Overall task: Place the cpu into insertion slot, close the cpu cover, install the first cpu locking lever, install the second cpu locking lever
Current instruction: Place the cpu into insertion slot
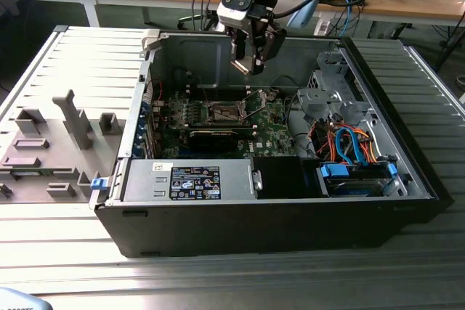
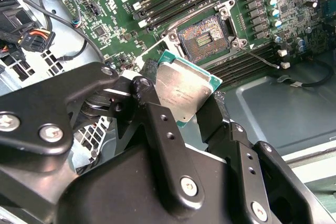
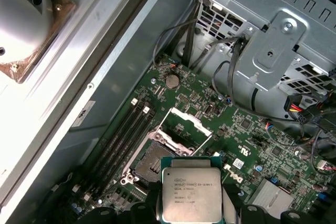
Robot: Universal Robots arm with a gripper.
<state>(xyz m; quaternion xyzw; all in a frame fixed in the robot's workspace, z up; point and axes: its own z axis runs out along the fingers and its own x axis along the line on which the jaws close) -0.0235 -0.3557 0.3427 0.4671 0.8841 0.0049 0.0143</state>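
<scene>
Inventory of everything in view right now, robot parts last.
computer case: one, black, open, on slatted table
motherboard: one, green, inside the case
insertion slot: one, dark centre, silver rim, empty, on motherboard
cpu cover: one, silver, raised beside the slot
cpu: one, silver-grey, held over the motherboard
drive cage: one, silver, inside the case
cables: several, orange and blue, inside the case
fixture tray: one, grey, exterior view's left of case
gripper: one, black, shut on the cpu

Both wrist views overlook the insertion slot (image 2: 203, 38) (image 3: 151, 162).
</scene>
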